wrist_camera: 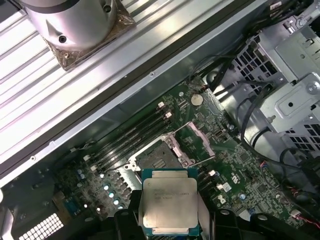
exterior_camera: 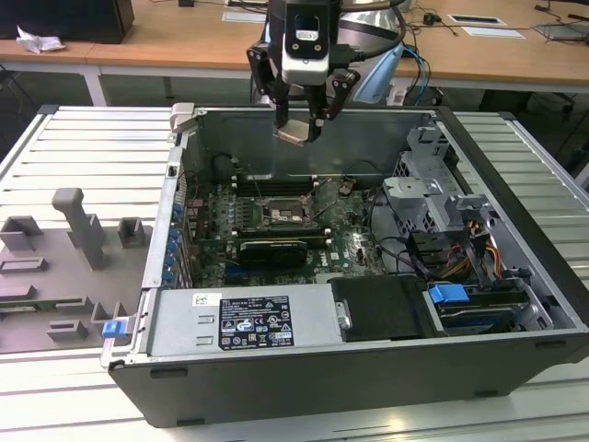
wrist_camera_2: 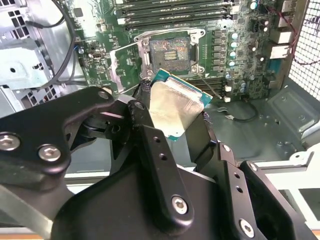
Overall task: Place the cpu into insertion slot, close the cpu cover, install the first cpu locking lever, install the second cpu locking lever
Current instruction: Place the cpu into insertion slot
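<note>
On the exterior view's left, I am seeing grey moulded holder blocks (exterior_camera: 83,230) sitting on the pale ribbed table (exterior_camera: 92,147). Just beside them, the open black computer case (exterior_camera: 322,387) is lying flat. My black pincer (exterior_camera: 299,127) is hanging above the case's far wall, clenching the small square cpu (exterior_camera: 292,136) with its silver-beige metal top, tilted and clear of the green board. Beneath it, in the first wrist view, the bare square socket (wrist_camera: 156,157) is sitting uncovered, with the thin metal-framed cpu cover (wrist_camera: 196,141) swung open beside it.
</note>
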{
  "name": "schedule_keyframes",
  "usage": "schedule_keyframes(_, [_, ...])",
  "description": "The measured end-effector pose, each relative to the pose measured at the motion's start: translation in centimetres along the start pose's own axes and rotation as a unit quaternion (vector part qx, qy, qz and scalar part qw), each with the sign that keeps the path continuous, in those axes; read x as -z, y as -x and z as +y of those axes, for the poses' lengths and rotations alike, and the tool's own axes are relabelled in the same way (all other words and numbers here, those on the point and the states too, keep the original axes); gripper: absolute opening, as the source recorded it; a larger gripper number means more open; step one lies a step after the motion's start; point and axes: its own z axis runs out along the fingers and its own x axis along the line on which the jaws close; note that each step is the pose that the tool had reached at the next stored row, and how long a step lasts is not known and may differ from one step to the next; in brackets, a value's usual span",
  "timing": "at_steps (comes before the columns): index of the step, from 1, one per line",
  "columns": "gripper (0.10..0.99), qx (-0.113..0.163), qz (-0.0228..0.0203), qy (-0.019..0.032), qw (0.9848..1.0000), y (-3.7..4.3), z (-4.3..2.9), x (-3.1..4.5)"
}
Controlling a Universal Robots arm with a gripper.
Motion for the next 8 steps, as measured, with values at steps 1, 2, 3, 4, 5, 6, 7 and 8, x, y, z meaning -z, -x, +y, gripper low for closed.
schedule_keyframes(1, [0.525, -0.005, -0.0005, 0.0001, 1.0000, 0.00, 0.00, -0.02])
schedule_keyframes(2, [0.525, -0.009, -0.0008, 0.0001, 1.0000, 0.00, 0.00, -0.03])
schedule_keyframes(3, [0.525, -0.013, -0.0011, 0.0002, 0.9999, 0.00, 0.00, -0.05])
schedule_keyframes(4, [0.525, -0.015, -0.0013, 0.0003, 0.9999, 0.00, 0.00, -0.06])
schedule_keyframes(5, [0.525, -0.017, -0.0015, 0.0003, 0.9998, 0.00, 0.00, -0.07])
schedule_keyframes(6, [0.525, -0.019, -0.0017, 0.0003, 0.9998, 0.00, -0.01, -0.07])
schedule_keyframes(7, [0.525, -0.021, -0.0019, 0.0004, 0.9998, 0.00, -0.01, -0.08])
schedule_keyframes(8, [0.525, -0.023, -0.0020, 0.0004, 0.9997, 0.00, -0.01, -0.09])
